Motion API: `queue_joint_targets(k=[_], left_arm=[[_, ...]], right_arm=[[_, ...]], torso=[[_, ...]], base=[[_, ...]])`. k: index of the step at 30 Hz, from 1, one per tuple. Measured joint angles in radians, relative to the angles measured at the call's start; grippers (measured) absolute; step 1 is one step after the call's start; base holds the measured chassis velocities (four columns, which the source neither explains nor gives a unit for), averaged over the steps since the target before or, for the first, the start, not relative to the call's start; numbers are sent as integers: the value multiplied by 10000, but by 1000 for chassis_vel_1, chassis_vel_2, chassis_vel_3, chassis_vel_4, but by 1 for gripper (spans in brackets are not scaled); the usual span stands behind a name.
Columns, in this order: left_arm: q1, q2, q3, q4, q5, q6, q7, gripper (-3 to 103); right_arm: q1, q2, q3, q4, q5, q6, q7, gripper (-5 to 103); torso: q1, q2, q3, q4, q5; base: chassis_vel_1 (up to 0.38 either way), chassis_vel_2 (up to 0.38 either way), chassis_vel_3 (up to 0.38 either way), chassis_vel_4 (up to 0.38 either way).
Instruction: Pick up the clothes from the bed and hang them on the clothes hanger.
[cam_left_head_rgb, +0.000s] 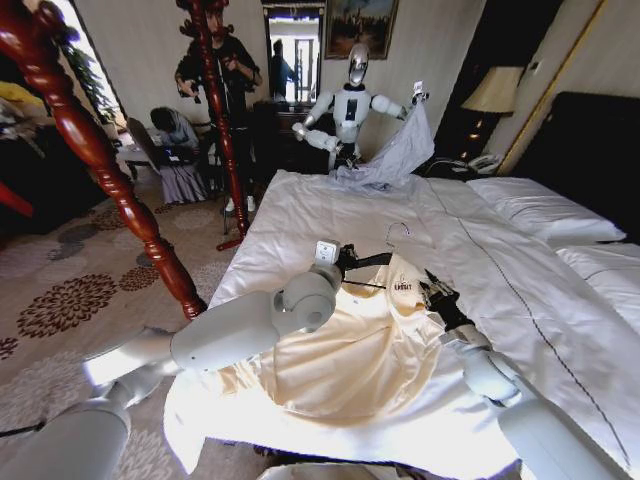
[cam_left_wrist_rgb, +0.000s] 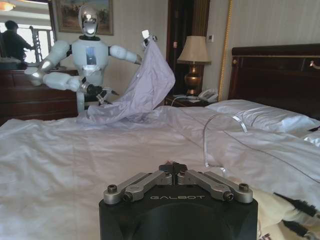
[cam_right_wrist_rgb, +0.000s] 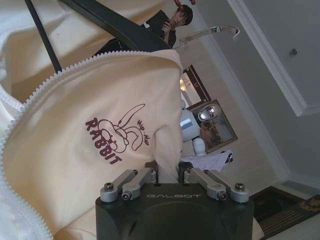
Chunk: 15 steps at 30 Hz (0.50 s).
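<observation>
The pale cream clothes (cam_left_head_rgb: 340, 360) lie spread on the near part of the white bed (cam_left_head_rgb: 300, 210), with a dark "RABBIT" print and a white zipper (cam_right_wrist_rgb: 100, 100). The black clothes hanger (cam_left_head_rgb: 372, 260) lies at the garment's collar, its silver hook (cam_left_wrist_rgb: 212, 135) pointing up the bed. My left gripper (cam_left_head_rgb: 347, 262) reaches across the garment and is shut on nothing, above the hanger's left arm; its fingertips (cam_left_wrist_rgb: 173, 169) meet. My right gripper (cam_left_head_rgb: 432, 290) is at the collar's right side, shut on a fold of the cream fabric (cam_right_wrist_rgb: 167, 172) just below the hanger (cam_right_wrist_rgb: 115, 25).
A dark red bedpost (cam_left_head_rgb: 110, 170) rises at the bed's left corner. Another robot (cam_left_head_rgb: 350, 105) at the far side holds a grey-lavender garment (cam_left_head_rgb: 400, 150). White pillows (cam_left_head_rgb: 540, 210) and a dark headboard (cam_left_wrist_rgb: 275, 70) lie to the right. People stand in the room behind.
</observation>
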Motion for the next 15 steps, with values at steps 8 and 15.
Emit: queue_joint_targets(k=[8, 15], left_arm=[[-891, -485, 486, -615, -531, 19, -272, 0], [-1227, -408, 652, -871, -581, 35, -297, 0]], right_arm=[[319, -129, -52, -348, 488, -744, 91, 19], [892, -809, 5, -412, 1135, -1257, 215, 19]], torso=[[-1, 0, 0, 0, 3], [0, 1, 0, 3, -1]], base=[[0, 0, 0, 0], [0, 0, 0, 0]])
